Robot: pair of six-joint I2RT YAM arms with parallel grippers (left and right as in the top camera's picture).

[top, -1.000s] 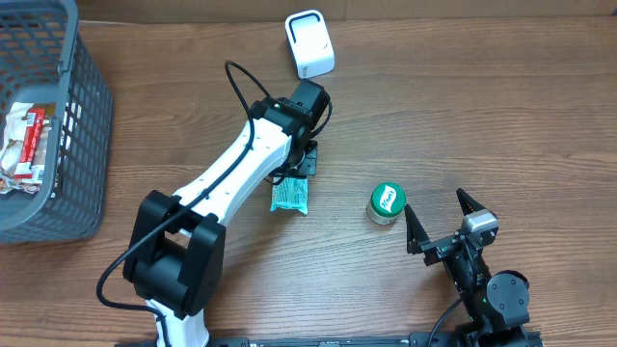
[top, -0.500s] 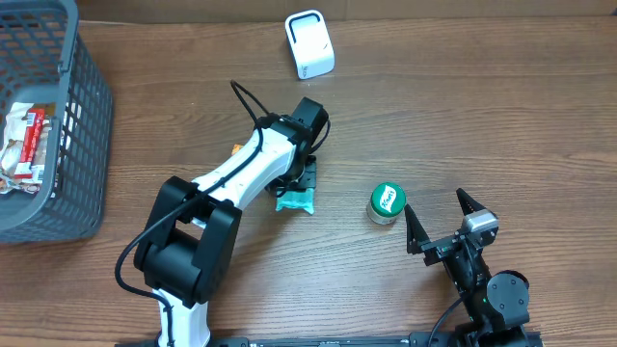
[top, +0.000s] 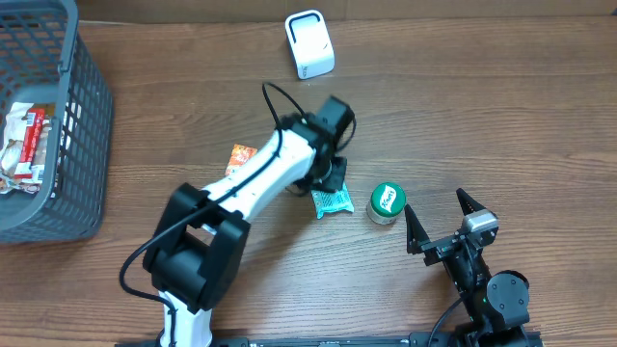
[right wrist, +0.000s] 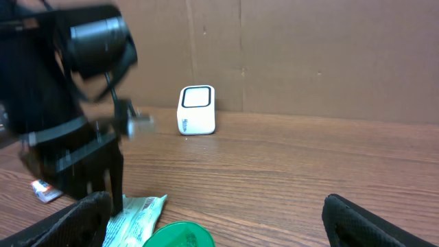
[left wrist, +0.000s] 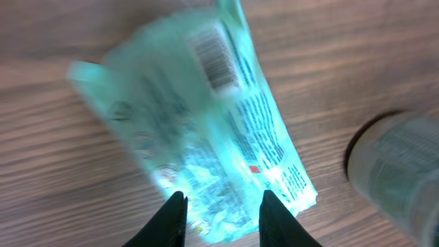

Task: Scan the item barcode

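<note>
Rightward across the desk [top: 501,96] went the left arm [top: 260,178] over the last second, and the teal packet [top: 331,201] went with it, from the middle of the desk to a spot just beside the green-lidded jar [top: 388,200]. That shift uncovered a small orange wrapper [top: 240,157], which lay flat to the arm's left.

The left end effector [left wrist: 221,209] was open just over the near end of the teal packet, its two dark fingertips [left wrist: 171,218] straddling the crinkled edge. In the left wrist view the packet was blurred by motion, with its barcode [left wrist: 214,51] facing up at the far end. The packet rested on the wood. The jar showed as a soft blur at the right edge of that view.

The right end effector [top: 434,202] stood near the front right of the desk, jaws spread wide and holding nothing, close to the jar but apart from it.

The white scanner [top: 309,43] stood at the far edge, well apart from the packet. A grey basket [top: 89,145] sat at the far left with some packets [top: 24,145] inside.
</note>
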